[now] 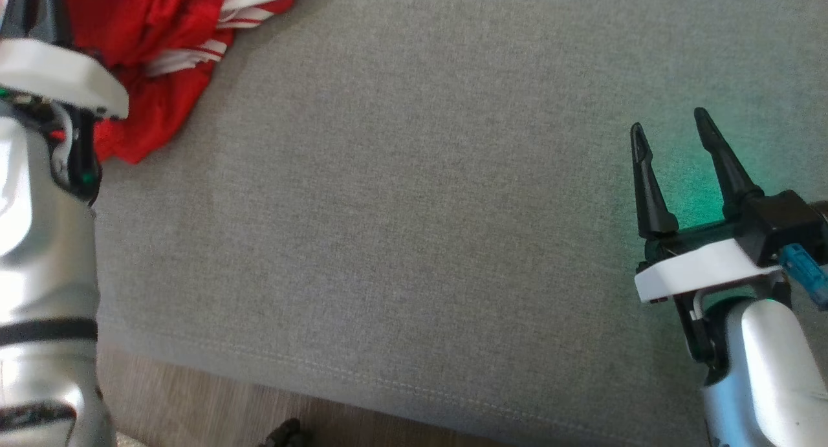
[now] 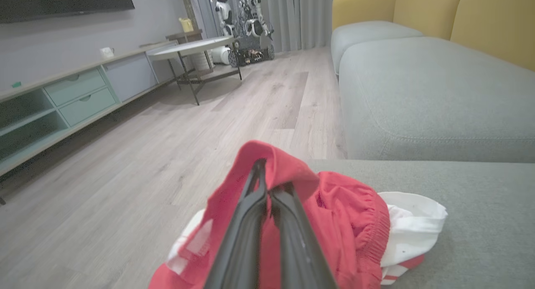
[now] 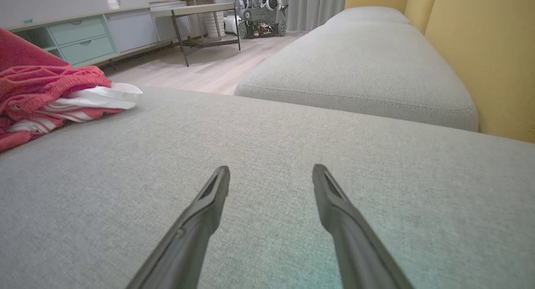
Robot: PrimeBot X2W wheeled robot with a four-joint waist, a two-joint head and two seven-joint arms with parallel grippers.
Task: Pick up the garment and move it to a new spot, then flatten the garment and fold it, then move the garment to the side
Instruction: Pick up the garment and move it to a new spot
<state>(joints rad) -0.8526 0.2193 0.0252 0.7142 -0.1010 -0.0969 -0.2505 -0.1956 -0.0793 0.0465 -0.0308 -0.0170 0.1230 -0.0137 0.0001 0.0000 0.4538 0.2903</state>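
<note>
The garment (image 1: 162, 52) is a crumpled red piece with white striped trim, lying at the far left corner of the grey sofa cushion (image 1: 420, 207). In the left wrist view my left gripper (image 2: 267, 176) is shut on a raised fold of the red garment (image 2: 347, 222), the cloth draped over its fingertips. In the head view only the left arm's black finger bases, white wrist plate and silver forearm show, covering part of the cloth. My right gripper (image 1: 669, 127) hovers open over bare cushion at the right, well away from the garment (image 3: 46, 92); nothing lies between its fingers (image 3: 217, 193).
The cushion's front seam and a strip of wooden floor (image 1: 213, 408) run along the bottom. A second grey cushion (image 2: 434, 92) with yellow backrests (image 3: 480, 50) lies beyond. A low cabinet (image 2: 62, 101), a round table (image 2: 192, 50) and another robot (image 2: 246, 25) stand across the room.
</note>
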